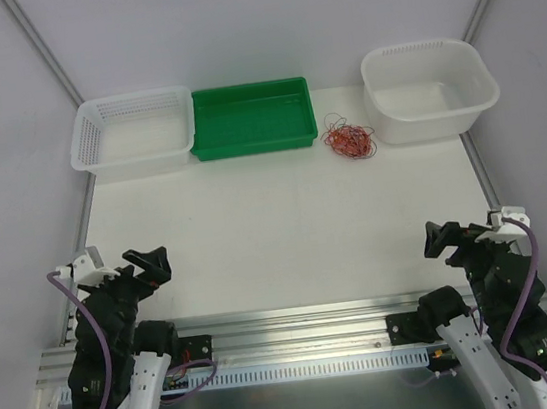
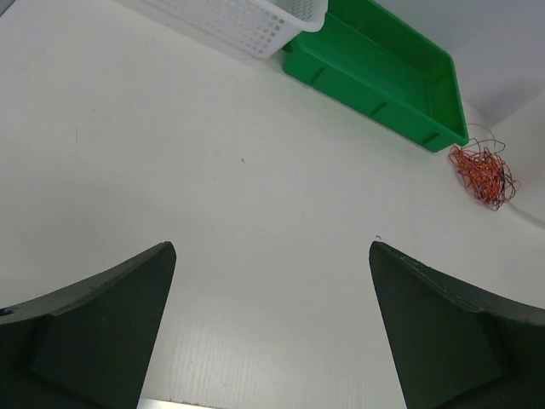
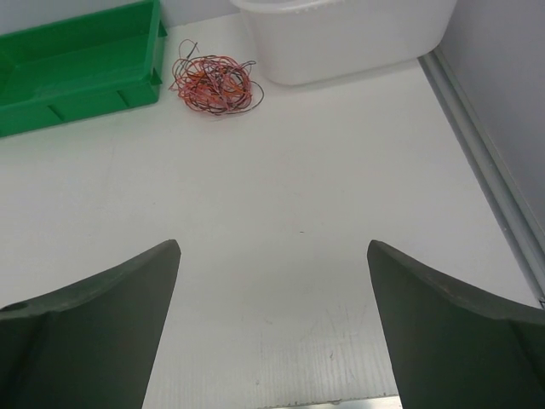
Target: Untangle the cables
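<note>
The left fingers [image 1: 150, 264] and the right fingers [image 1: 440, 239] are spread wide and pinch nothing. The top view sets them low at the near side of the white tabletop [image 1: 276, 224], one at each side. The cables [image 1: 349, 140] lie well apart from both at the far side, a small orange-red tangle between the green tray [image 1: 251, 146] and the white tub [image 1: 415, 128], just beside the tub's near left corner. A white mesh basket [image 1: 134, 155] sits against the tray's left end. Only this view takes in all three containers whole, and only bare tabletop lies between the fingers and the tangle. In the left wrist view the two dark fingers fill the lower corners. The basket is cut off at the top edge, and the tangle sits far right, past the tray's end, with dark strands among the orange. The right wrist view shows the tangle nearest, at upper left, with pinkish loops and a thin strand curling out toward the tray. The tub's top is cut off, and a metal rail [image 3: 485, 162] runs down the right. Single wires are too fine to follow.
</note>
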Motion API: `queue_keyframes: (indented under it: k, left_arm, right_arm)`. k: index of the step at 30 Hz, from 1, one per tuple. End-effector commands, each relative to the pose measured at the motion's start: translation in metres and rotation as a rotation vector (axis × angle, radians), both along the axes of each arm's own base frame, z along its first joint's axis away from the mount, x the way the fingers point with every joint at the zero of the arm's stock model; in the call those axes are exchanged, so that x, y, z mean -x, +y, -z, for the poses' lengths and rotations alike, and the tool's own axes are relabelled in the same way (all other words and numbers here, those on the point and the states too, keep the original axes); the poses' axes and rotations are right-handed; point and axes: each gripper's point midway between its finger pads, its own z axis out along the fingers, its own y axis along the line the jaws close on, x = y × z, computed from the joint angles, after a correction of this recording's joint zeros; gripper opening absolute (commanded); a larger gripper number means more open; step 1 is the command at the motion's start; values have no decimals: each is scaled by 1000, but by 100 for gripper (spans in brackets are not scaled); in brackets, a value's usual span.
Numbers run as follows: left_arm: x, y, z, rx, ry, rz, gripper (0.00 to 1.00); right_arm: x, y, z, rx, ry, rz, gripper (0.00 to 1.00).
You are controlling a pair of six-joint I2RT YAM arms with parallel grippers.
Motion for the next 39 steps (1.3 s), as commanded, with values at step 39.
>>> queue_keyframes:
  k: [39]
  left_arm:
    - [-7,-18,9,43,-40,86,99]
  right_arm:
    - [-341,123,101,-42,530,41,96]
